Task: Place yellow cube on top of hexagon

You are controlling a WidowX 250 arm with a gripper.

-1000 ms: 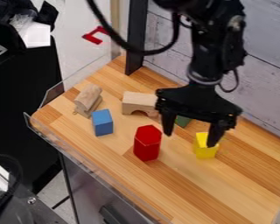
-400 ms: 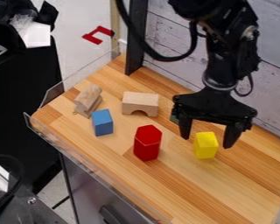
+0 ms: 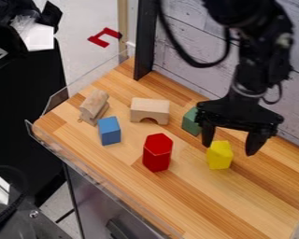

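The hand (image 3: 229, 149) hangs with fingers spread, seemingly just above the yellow cube (image 3: 220, 156). The red hexagon (image 3: 157, 154) stands upright.

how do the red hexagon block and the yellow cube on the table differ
The red hexagonal block is taller, while the yellow block is shorter. The red one has a six-sided top; the yellow one is boxy. The red one stands away from the black gripper, whereas the yellow one is right by it. Both stand directly on the wooden table.
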